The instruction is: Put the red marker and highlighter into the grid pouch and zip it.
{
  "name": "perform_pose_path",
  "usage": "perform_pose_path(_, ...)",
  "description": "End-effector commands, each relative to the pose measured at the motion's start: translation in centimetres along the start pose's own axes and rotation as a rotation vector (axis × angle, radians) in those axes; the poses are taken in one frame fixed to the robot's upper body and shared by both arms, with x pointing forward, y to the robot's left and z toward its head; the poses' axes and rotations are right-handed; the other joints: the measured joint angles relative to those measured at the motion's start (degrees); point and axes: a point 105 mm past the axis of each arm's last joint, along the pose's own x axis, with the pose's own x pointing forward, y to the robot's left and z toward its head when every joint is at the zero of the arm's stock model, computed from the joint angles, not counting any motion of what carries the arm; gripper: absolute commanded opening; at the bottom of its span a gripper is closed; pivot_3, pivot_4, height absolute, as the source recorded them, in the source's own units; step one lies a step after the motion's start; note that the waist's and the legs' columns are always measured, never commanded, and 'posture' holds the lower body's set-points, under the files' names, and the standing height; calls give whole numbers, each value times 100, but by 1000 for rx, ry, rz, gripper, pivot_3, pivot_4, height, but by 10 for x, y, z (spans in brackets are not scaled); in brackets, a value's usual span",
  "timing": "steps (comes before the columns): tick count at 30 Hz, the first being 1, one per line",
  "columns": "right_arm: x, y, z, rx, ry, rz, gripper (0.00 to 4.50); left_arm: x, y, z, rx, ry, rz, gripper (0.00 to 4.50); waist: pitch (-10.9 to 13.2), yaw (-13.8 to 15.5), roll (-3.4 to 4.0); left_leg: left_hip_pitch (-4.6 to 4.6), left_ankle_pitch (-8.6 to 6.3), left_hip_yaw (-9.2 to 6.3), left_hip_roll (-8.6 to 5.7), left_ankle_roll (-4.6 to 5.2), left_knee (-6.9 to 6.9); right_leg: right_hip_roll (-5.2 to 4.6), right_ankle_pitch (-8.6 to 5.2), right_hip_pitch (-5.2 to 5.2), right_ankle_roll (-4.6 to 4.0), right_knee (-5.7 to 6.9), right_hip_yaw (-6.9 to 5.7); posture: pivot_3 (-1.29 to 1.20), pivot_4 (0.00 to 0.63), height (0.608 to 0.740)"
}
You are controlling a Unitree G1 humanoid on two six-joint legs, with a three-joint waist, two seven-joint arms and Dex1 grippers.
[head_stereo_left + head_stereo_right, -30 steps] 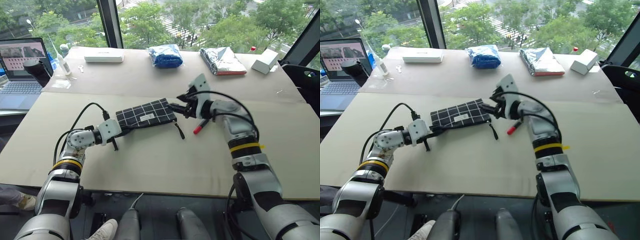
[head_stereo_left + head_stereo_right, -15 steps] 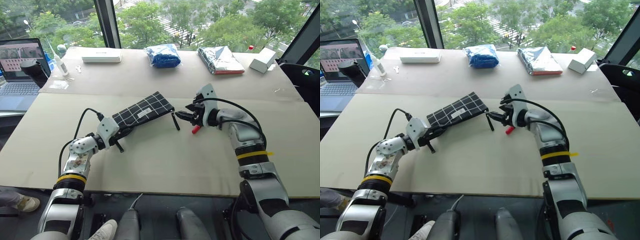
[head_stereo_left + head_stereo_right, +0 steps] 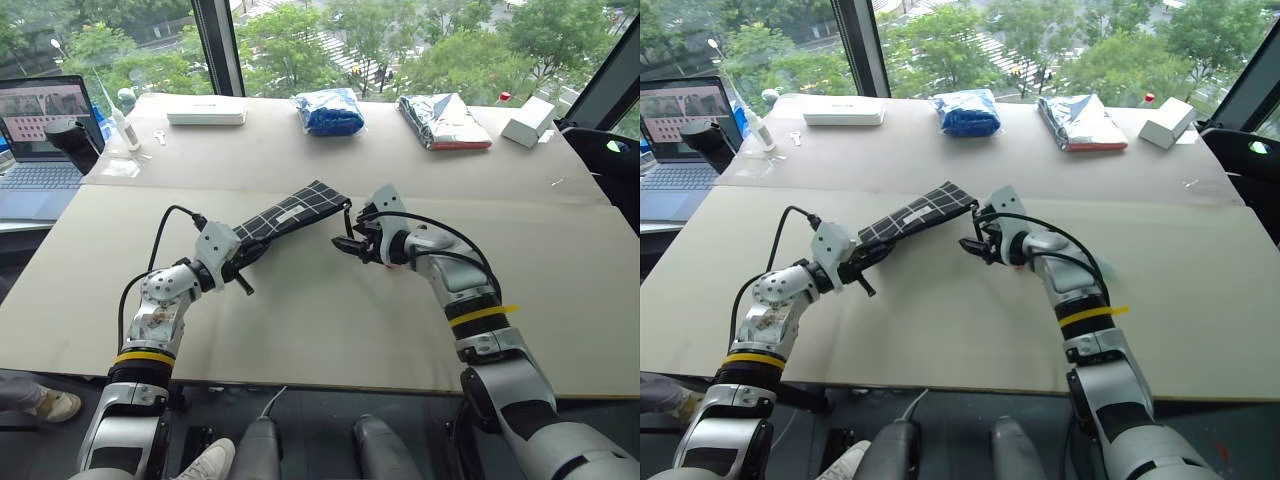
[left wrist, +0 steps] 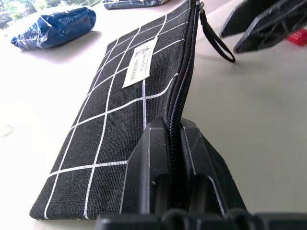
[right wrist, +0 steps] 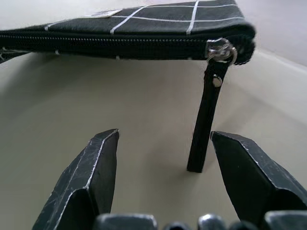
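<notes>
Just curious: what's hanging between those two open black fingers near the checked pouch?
The zipper strap of the grid pouch dangles between the right gripper's open fingers, untouched, in the right wrist view.

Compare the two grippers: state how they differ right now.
The left gripper is shut on the zipper edge of the black fabric grid pouch with white lines, holding it up off the table; the right gripper is open and holds nothing. The pouch's black zipper pull strap hangs just ahead of its fingers. Both have two black fingers.

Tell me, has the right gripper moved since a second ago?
Yes. The right gripper has come down and leftward, from beside the grid pouch toward its hanging zipper strap, away from the silver bag.
</notes>
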Motion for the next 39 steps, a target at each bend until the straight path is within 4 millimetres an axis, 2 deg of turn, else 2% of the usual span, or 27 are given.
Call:
perform_pose_path(1, 1, -7, 18, -42, -57, -40, 3410, -1, 2, 12, 3, -39, 9, 0, 0, -2, 0, 0, 0, 0, 0, 0, 0, 0, 0, 0, 0, -1, 0, 0, 150, 740)
perform_pose_path(9, 1, -25, 20, -75, -61, -110, 3410, 1, -3, 15, -7, -42, -7, 0, 0, -27, 0, 0, 0, 0, 1, 0, -2, 0, 0, 0, 0, -3, 0, 0, 150, 740)
perform_pose_path(12, 1, -22, 23, -89, -76, -84, 2705, 1, -4, 15, -8, -45, -8, 0, 0, -35, 0, 0, 0, 0, 1, 0, -2, 1, 0, 0, 0, -2, 0, 0, 150, 740)
perform_pose_path(15, 1, -13, 23, -108, -83, -37, 1560, 3, -5, 16, -12, -48, -8, 0, 0, -55, 0, 0, 0, 0, 0, 0, -3, 0, 0, 0, 0, -2, 0, 0, 150, 740)
perform_pose_path(20, 1, -2, 23, -126, -83, 17, 20, 4, -5, 15, -16, -46, -3, 0, 0, -90, 0, 0, 0, -1, 1, 0, -3, 1, 0, 0, 0, -2, 0, 0, 150, 740)
perform_pose_path(23, 1, 14, 21, -155, -70, 96, 20, 6, -5, 15, -22, -49, 6, 0, 0, -99, 0, 0, 0, -1, 1, 0, -4, 1, 0, 0, 0, -2, 0, 0, 150, 740)
perform_pose_path(28, 3, 74, 16, -223, -52, 319, 20, 13, -11, 13, -43, -60, 5, 0, 0, -107, 0, -1, 0, -2, 1, 0, -4, 1, 0, 0, 0, -3, 0, 0, 150, 740)
perform_pose_path(32, 9, 110, 19, -267, -57, 409, 20, 17, -13, 14, -48, -67, -4, 0, 0, -111, 0, 0, 0, -2, 1, 0, -3, 1, 0, 0, 0, -1, -1, 0, 150, 740)
perform_pose_path(34, 14, 120, 26, -273, -75, 416, 20, 19, -13, 15, -49, -71, -6, 0, 0, -113, 0, 0, 0, -4, 1, 0, -3, 2, 0, 0, 1, -1, -2, 0, 150, 740)
perform_pose_path(39, 24, 127, 45, -258, -118, 391, 20, 20, -12, 14, -50, -73, -10, 0, 0, -85, -1, -1, 0, -4, 0, -1, -1, 1, 0, 0, 0, -1, -2, 0, 150, 740)
